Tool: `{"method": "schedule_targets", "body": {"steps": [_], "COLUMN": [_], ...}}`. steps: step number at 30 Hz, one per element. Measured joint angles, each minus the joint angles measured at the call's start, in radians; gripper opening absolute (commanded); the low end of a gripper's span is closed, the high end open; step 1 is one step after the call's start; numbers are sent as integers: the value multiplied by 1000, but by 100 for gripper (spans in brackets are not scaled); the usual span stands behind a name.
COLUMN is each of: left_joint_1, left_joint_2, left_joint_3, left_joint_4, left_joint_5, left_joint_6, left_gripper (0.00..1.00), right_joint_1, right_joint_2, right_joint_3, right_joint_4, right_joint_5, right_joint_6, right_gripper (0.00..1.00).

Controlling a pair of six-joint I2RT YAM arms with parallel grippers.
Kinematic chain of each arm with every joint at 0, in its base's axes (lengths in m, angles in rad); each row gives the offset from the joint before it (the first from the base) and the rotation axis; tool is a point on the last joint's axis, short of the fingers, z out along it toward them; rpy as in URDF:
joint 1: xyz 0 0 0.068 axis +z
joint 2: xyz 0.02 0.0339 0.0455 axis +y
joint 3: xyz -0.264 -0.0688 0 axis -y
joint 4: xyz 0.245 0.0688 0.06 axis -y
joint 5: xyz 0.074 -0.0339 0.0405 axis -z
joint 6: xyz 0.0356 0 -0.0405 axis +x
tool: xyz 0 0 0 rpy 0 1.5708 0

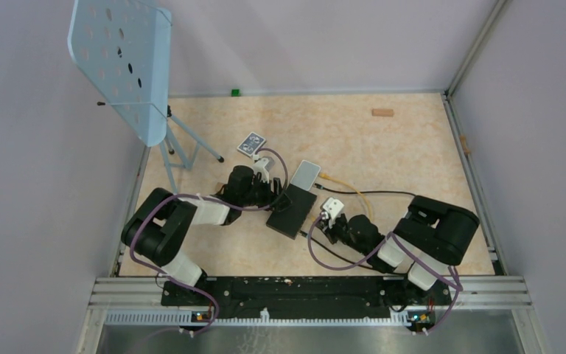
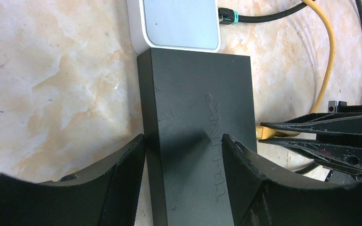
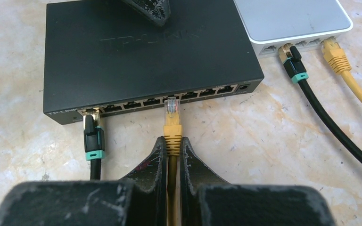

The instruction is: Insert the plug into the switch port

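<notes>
Fingers of the right gripper (image 3: 172,147) sit pinched shut on the yellow plug (image 3: 172,127), clamping its boot just behind the clear tip, w/ its cable (image 3: 172,172) running back btwn the jaws toward the bottom of the right wrist view. Straight ahead, i.e. up-frame, lies the switch port (image 3: 170,100): a mid-row socket in the near narrow edge of the black switch (image 3: 141,52), upper left and centre of that view. Plug tip is at the socket's mouth, maybe just inside. The boot is wholly outside, so it reads as not yet seated. Plug's long axis runs bottom-to-top of frame, in line w/ the fingers and approx. square to the port face, so the coming move looks like a short straight push along that axis.

Left gripper (image 2: 183,141) is open: jaws apart over the switch's top face, lower centre of the left wrist view. One fingertip (image 3: 148,9) shows at the top edge of the right wrist view, apparently resting on the lid near its far edge, prob. bracing the box vs. the push; contact can't be confirmed. In the top view the right arm is the one on the port side, and the left arm reaches in from the opposite long side.

Further out: black cable (image 3: 93,139) w/ teal boot in the leftmost socket; pale grey box (image 3: 292,19) just beside the switch's end, upper right.
</notes>
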Motion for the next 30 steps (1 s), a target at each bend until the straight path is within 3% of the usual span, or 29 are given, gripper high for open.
{"method": "schedule_targets", "body": {"steps": [30], "left_joint_1": [-13], "left_joint_2": [0], "left_joint_3": [-17], "left_joint_4": [34], "left_joint_5": [-18], "left_joint_6": [16], "left_gripper": [64], "right_joint_1": [-69], "right_joint_2": [-41], "right_joint_3": [16], "right_joint_4": [-79], "right_joint_5": [-117], "right_joint_6": [49], "right_gripper": [0]}}
